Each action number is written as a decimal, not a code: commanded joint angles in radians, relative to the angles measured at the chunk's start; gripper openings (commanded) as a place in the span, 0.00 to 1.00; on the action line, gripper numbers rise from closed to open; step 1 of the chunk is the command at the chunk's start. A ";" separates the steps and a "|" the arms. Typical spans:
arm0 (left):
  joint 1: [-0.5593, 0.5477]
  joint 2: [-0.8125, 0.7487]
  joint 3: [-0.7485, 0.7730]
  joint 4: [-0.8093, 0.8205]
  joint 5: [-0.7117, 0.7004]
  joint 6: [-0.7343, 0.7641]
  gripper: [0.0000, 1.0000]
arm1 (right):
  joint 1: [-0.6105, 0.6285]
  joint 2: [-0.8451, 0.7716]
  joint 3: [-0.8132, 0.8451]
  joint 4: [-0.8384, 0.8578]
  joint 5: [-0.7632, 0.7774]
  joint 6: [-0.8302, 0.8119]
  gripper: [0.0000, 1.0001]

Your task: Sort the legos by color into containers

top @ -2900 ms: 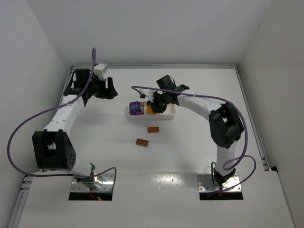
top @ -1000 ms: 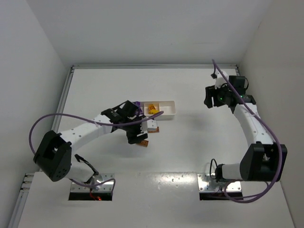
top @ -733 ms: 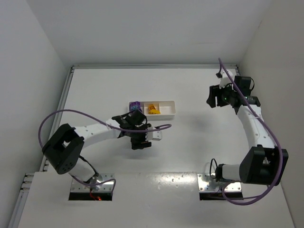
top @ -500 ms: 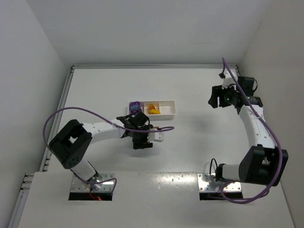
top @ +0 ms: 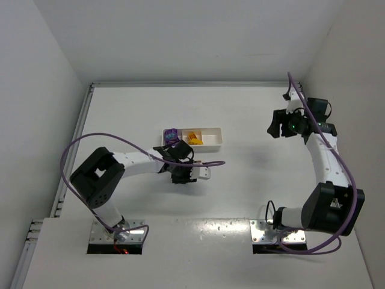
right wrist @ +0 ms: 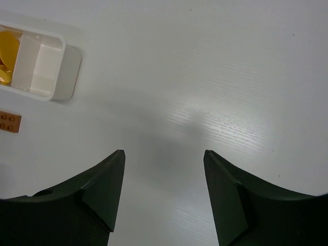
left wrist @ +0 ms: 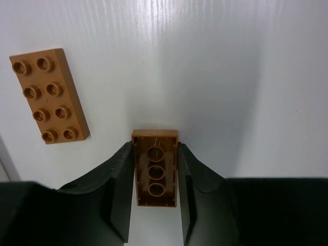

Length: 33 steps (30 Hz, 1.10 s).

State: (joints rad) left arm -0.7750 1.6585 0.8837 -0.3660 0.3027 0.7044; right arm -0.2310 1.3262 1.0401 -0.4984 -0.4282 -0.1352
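Observation:
My left gripper (left wrist: 155,146) is shut on an orange-brown lego (left wrist: 155,169), its hollow underside facing the wrist camera. A second orange-brown lego (left wrist: 48,96) lies studs up on the table to its left. From above, the left gripper (top: 181,176) sits just in front of the white tray (top: 218,144) and hides the held brick. The tray's left compartment holds purple legos (top: 171,133), and the middle one holds yellow legos (top: 194,138). My right gripper (right wrist: 164,154) hangs open and empty at the far right (top: 275,129).
The right wrist view shows the tray's right end (right wrist: 69,72), a yellow lego (right wrist: 6,56) inside and a brown lego (right wrist: 9,123) on the table. The left arm's purple cable (top: 204,162) loops beside the tray. White walls ring the table.
The left gripper has come a long way across and down to the table in front of the tray and shut on the orange-brown lego. The right arm has moved far to the right and opened its gripper wider.

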 commanded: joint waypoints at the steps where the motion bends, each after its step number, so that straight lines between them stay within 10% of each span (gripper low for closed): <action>1: -0.036 0.009 0.012 0.024 -0.017 0.015 0.21 | -0.011 0.005 0.023 0.012 -0.038 -0.015 0.64; 17: -0.038 0.200 0.716 -0.004 0.092 -0.368 0.18 | -0.057 -0.015 -0.023 0.043 -0.136 0.114 0.64; 33: 0.121 0.495 0.946 0.088 0.098 -0.531 0.20 | -0.076 -0.005 -0.023 0.043 -0.164 0.114 0.64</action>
State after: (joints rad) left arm -0.6811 2.1513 1.7702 -0.3229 0.3855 0.2131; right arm -0.2974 1.3254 0.9955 -0.4870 -0.5594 -0.0330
